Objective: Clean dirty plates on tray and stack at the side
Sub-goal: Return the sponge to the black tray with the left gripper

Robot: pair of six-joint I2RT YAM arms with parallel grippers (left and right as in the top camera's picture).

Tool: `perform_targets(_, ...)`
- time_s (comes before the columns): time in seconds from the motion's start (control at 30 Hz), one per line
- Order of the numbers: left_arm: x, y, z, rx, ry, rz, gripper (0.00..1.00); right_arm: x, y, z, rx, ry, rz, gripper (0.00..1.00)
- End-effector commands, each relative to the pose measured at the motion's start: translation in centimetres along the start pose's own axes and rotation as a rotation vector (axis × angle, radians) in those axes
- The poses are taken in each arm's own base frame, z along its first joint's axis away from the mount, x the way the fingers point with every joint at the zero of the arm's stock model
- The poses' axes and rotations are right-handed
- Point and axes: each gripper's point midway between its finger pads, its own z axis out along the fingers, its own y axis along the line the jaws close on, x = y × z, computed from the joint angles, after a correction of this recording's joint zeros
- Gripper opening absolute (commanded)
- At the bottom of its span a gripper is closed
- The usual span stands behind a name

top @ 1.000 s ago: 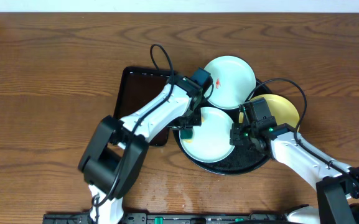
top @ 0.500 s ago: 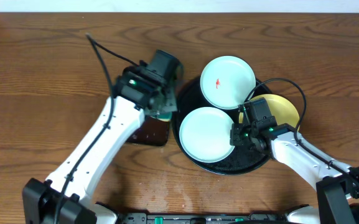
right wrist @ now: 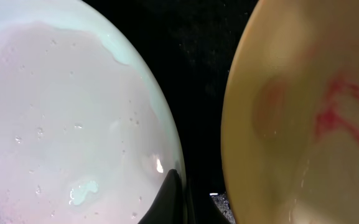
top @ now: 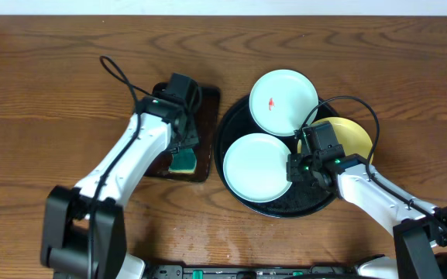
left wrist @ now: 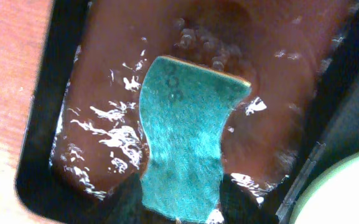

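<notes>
- left jaws (left wrist: 180, 200) opening above a soft, soaked sponge (left wrist: 188, 130).
- right jaws (right wrist: 178, 198) clenched on the wet plate (right wrist: 61, 112) at its rim; probably stiff, slippery and breakable, so grip the edge.

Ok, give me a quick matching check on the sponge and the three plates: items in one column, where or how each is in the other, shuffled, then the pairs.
1. sponge
2. near mint plate
3. far mint plate
4. yellow plate

A. small red mark, overlapping the round tray's far rim
B. no red showing, wet film
C. in the wet rectangular tray
D. pink-red streaks, at the round tray's right side

Pairs: 1-C, 2-B, 3-A, 4-D.
</notes>
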Motion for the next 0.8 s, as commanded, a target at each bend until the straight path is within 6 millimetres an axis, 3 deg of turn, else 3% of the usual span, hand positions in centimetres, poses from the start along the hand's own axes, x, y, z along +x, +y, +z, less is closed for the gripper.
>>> perform_targets(0.0,-1.5,-1.1,-5.0,0.106,-0.097,0.001,0.55,0.4,-0.5,0.2,0.021,0.020,-0.043,0.01)
perform_targets(0.1,-0.6,-0.3,-8.5,0.141,-0.144,-0.003,0.66,-1.5,0.2,-2.2,0.033,-0.016,-0.057,0.01)
perform_targets(0.23,0.5,0.8,-12.3,0.181,-0.213,-0.008,0.71,-4.7,1.3,-6.3,0.050,-0.117,-0.137,0.01)
perform_targets(0.37,1.1,1.5,-15.7,0.234,-0.306,-0.015,0.76,-6.7,1.4,-8.9,0.091,-0.187,-0.164,0.01)
perform_targets(0.53,1.6,2.1,-18.4,0.282,-0.388,-0.022,0.81,-9.1,0.5,-10.6,0.204,-0.267,-0.217,0.01)
perform_targets(0.77,1.7,2.2,-18.9,0.291,-0.403,-0.024,0.82,-10.3,1.4,-11.7,0.252,-0.316,-0.262,0.01)
